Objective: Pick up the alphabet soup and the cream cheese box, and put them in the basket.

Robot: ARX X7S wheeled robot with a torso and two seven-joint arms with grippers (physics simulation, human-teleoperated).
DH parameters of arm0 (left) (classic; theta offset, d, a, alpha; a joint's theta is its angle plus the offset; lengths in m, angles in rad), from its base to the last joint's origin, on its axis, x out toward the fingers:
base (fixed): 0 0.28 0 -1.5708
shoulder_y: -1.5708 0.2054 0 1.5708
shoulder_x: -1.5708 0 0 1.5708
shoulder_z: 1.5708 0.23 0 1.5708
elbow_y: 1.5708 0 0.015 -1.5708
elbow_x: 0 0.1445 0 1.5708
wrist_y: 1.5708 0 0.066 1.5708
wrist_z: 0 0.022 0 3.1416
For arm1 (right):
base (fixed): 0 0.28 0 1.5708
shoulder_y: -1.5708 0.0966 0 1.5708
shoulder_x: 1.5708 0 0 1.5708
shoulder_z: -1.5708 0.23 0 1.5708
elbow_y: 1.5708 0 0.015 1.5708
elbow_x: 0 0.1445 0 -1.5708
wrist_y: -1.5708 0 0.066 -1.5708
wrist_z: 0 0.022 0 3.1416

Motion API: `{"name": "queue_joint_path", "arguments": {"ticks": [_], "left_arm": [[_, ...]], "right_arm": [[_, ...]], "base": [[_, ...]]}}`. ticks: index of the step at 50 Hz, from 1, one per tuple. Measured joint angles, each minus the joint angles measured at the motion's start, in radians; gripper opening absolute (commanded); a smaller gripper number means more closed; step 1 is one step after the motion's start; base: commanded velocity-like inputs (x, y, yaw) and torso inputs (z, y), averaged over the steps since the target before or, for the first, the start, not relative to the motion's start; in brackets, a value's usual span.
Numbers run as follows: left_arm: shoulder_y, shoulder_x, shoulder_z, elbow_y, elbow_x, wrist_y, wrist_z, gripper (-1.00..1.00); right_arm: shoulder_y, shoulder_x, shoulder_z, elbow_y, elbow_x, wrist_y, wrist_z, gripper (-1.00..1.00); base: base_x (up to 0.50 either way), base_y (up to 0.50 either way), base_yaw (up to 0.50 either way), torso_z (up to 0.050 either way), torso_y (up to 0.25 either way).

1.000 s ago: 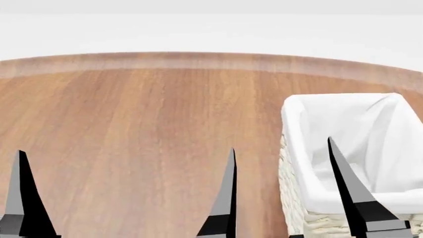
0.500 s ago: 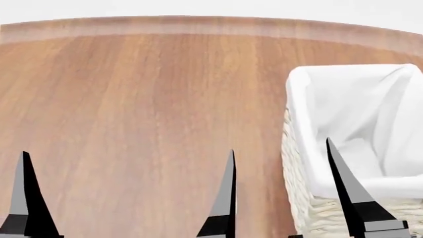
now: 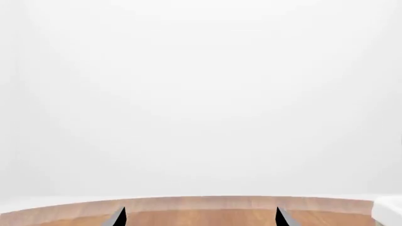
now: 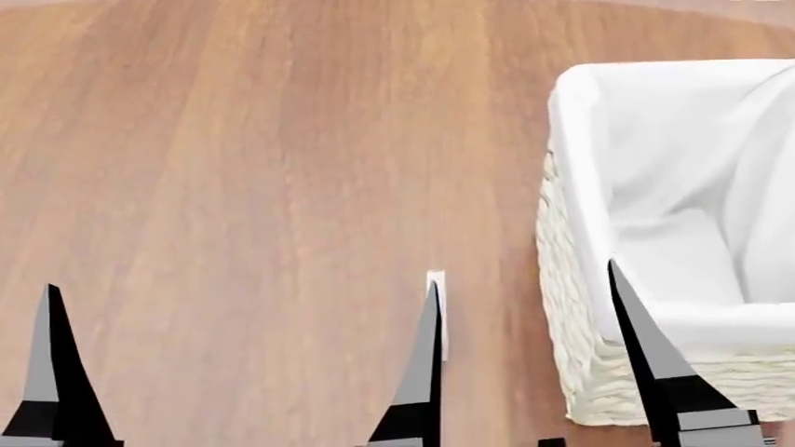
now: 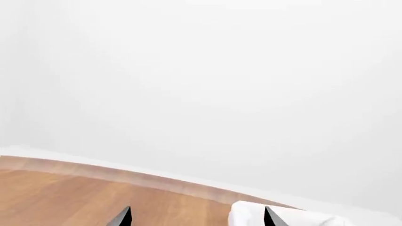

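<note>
The cream wicker basket point(image 4: 582, 368) with its white liner stands at the table's right; its liner also shows in the right wrist view point(image 5: 248, 213). My right gripper point(image 4: 523, 272) is open, raised in the air well short of the basket, one finger point(image 4: 646, 354) in front of its wall. A thin white strip point(image 4: 442, 321) lies on the wood beyond the other finger point(image 4: 426, 372); I cannot tell whether it is the cream cheese box. My left gripper point(image 3: 199, 217) is open and empty, and one of its fingers point(image 4: 52, 372) shows at the head view's left. The alphabet soup is out of view.
The brown wooden table point(image 4: 249, 168) fills the head view. Its rounded far edge point(image 3: 201, 202) shows in the left wrist view against a plain white wall. A bit of the basket's white liner point(image 3: 390, 211) is at that view's edge.
The head view has tilted down: the table's far edge slid up out of sight and the basket rose in the picture. The thin white strip came into view. Both grippers kept their places.
</note>
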Motion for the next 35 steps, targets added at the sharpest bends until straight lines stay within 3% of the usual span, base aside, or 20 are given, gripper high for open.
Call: {"name": "queue_joint_path", "arguments": {"ticks": [22, 35], "left_arm": [[-0.006, -0.008, 0.008, -0.010, -0.002, 0.003, -0.010, 1.00], [-0.004, -0.011, 0.008, -0.019, -0.018, 0.023, -0.013, 1.00]], "right_arm": [[0.006, 0.008, -0.009, 0.015, 0.003, -0.011, 0.012, 1.00], [-0.001, 0.014, -0.011, 0.024, 0.012, -0.036, 0.017, 1.00]], "base": [[0.00, 0.00, 0.00, 0.000, -0.141], [0.00, 0.00, 0.00, 0.000, -0.004]]}}
